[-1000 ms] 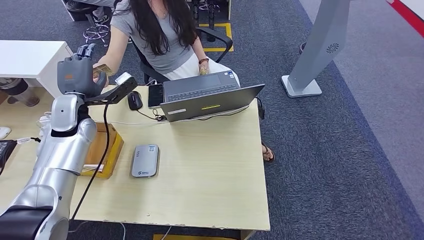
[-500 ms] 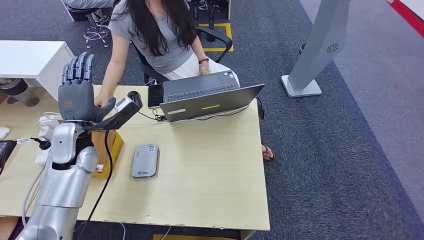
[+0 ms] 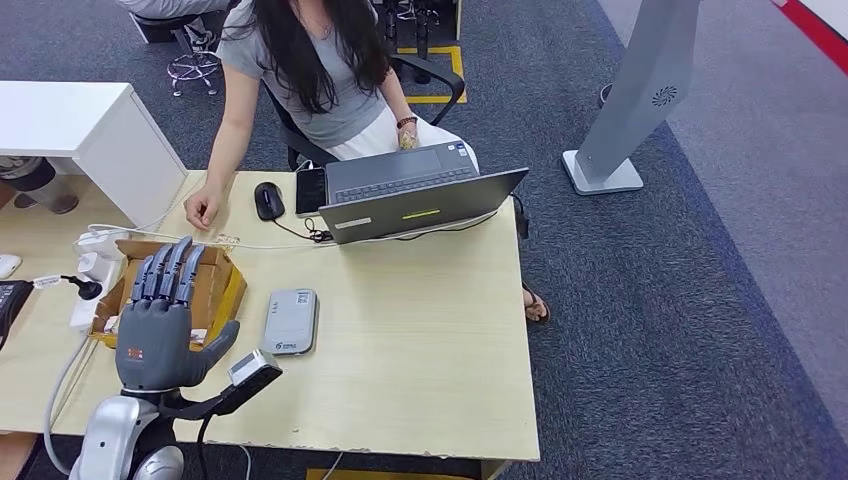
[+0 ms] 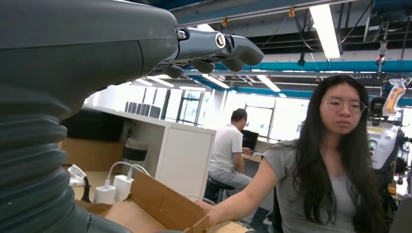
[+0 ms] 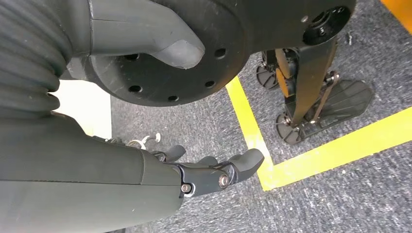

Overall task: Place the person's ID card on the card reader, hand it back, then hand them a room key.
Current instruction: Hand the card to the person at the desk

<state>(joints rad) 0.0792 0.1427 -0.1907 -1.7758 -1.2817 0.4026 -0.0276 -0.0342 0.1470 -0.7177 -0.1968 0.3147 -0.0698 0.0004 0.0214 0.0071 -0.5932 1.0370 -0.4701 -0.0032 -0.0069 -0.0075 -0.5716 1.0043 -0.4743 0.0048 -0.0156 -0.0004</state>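
Down at the near-left edge of the pale wooden tabletop [image 3: 420,330], the robot's grey left hand [image 3: 160,325] is raised palm-away with its dark fingers [image 3: 172,272] straight and slightly spread, thumb out to the side, holding nothing; in the left wrist view the same fingers [image 4: 214,48] reach out bare against the ceiling lights. Just beyond that hand, along the left edge, sits an open brown cardboard box with a yellow side [image 3: 222,288], and what lies in it cannot be made out. Beside the box, toward the middle of the tabletop, lies the flat silver-grey card reader [image 3: 291,321] with nothing on its top face. A white power strip with plugs [image 3: 92,262] rests at the far-left corner region. Along the far edge are a black computer mouse [image 3: 268,200], a dark phone [image 3: 311,190] and an open grey laptop [image 3: 420,195], with a thin cable running across in front of them. A person in a grey top [image 3: 320,70] sits behind the far edge, one hand [image 3: 201,210] resting on the tabletop near the mouse; whether that hand holds the ID card cannot be told, and the card is not distinguishable anywhere. The robot's right hand [image 5: 209,172] hangs over grey carpet with yellow floor tape [image 5: 311,150], its fingers open and nearly straight and holding nothing
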